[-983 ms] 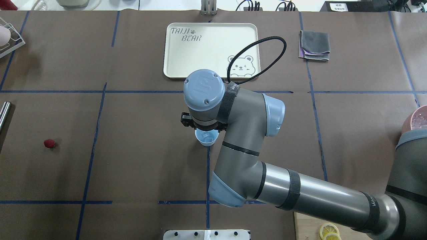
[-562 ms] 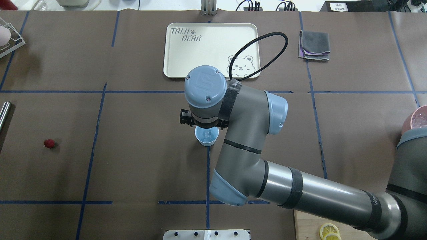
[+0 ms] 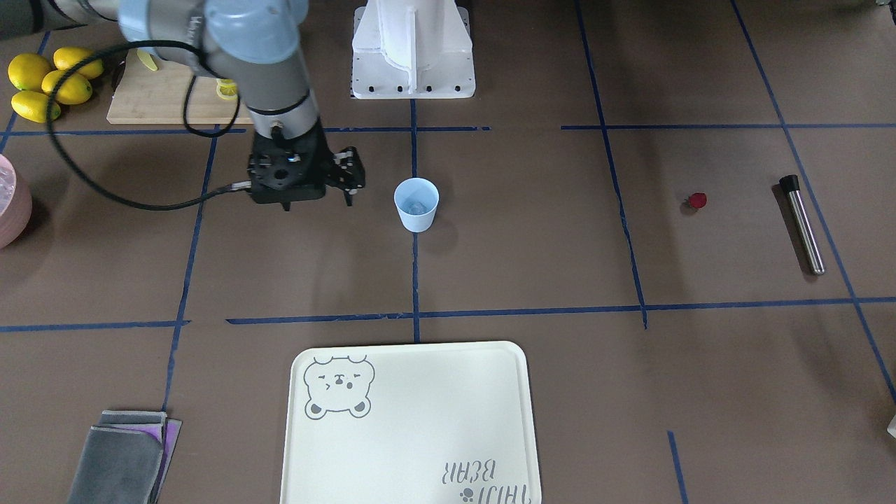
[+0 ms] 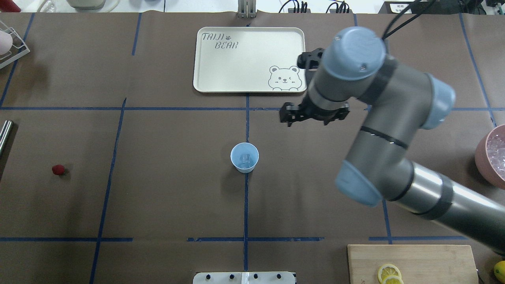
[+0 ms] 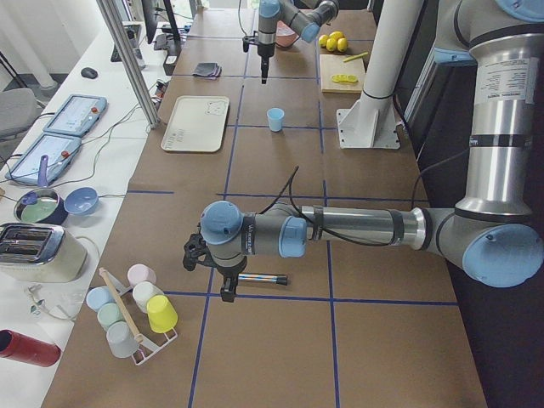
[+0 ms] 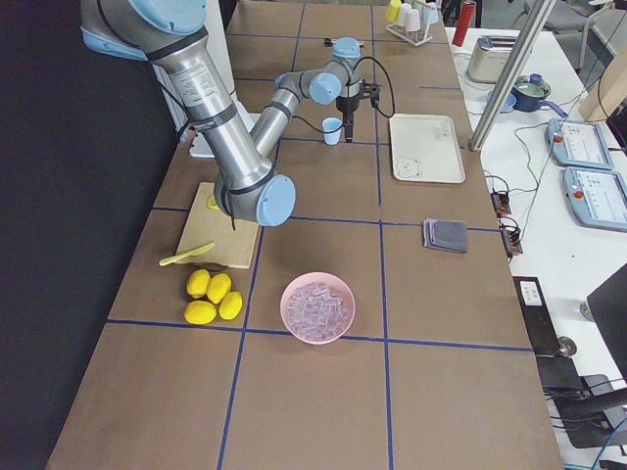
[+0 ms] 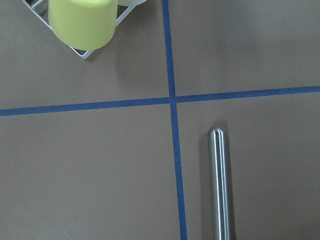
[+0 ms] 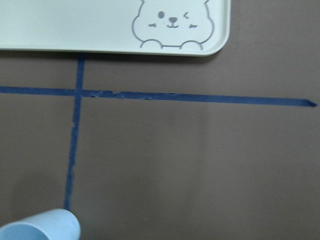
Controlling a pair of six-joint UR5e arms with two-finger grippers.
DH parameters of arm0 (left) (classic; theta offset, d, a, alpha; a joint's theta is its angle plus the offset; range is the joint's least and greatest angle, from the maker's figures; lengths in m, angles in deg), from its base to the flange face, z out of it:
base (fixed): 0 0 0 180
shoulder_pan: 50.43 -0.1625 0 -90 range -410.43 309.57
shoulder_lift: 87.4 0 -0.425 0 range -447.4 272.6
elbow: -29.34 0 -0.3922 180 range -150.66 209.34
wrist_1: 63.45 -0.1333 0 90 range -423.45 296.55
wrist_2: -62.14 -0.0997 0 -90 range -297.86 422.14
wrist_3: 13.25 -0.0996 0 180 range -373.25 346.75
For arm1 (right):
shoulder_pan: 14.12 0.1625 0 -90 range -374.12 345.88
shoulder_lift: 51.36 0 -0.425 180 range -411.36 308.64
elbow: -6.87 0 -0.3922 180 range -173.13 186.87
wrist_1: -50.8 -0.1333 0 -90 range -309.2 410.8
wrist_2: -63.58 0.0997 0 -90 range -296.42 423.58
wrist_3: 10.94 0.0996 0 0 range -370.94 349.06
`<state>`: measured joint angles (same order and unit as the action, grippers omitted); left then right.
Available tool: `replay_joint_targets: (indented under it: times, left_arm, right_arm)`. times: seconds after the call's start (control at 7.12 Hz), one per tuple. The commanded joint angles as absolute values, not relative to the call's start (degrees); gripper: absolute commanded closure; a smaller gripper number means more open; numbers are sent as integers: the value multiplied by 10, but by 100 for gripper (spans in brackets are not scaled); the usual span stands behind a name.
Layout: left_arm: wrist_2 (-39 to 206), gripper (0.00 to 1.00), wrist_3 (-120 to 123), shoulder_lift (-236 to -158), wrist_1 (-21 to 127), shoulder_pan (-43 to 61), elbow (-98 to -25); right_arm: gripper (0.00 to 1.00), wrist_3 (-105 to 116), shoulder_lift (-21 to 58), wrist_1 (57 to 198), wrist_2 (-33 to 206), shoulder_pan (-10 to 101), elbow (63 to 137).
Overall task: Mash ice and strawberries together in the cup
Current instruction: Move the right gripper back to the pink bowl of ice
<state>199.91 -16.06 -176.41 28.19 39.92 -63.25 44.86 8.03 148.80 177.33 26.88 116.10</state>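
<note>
The light-blue cup (image 4: 244,157) stands upright at the table's middle, with one clear ice cube (image 4: 245,158) inside; it also shows in the front view (image 3: 416,204). The red strawberry (image 4: 58,169) lies alone on the table far to the left. My right gripper (image 4: 311,118) hangs above the table, right of the cup and beyond it, near the tray's corner. It looks open and empty. My left gripper (image 5: 225,293) shows only in the left side view, above a metal rod (image 5: 262,278); it is open.
A pink bowl (image 4: 493,154) of ice stands at the right edge. A cream tray (image 4: 236,67) and a grey cloth (image 4: 372,53) lie at the far side. A cutting board (image 4: 410,262) with lemon slices is near right. A cup rack (image 5: 136,314) stands beside my left arm.
My right arm has lifted away from over the cup, moving right and toward the tray. The cup with its ice cube now stands uncovered.
</note>
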Motion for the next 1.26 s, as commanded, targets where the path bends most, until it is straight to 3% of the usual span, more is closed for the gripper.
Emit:
replay_joint_targets:
  times: [0.0, 0.7, 1.12]
  left_arm:
    - [1999, 0, -161, -1764, 282, 399, -634]
    - [2000, 0, -162, -1764, 282, 398, -633]
    - [2001, 0, -162, -1764, 282, 398, -633]
  right_arm:
    - [1, 272, 240, 1474, 1855, 385, 1237]
    - [1, -20, 491, 1350, 1952, 570, 1218]
    - [4, -43, 538, 1175, 1957, 585, 1112]
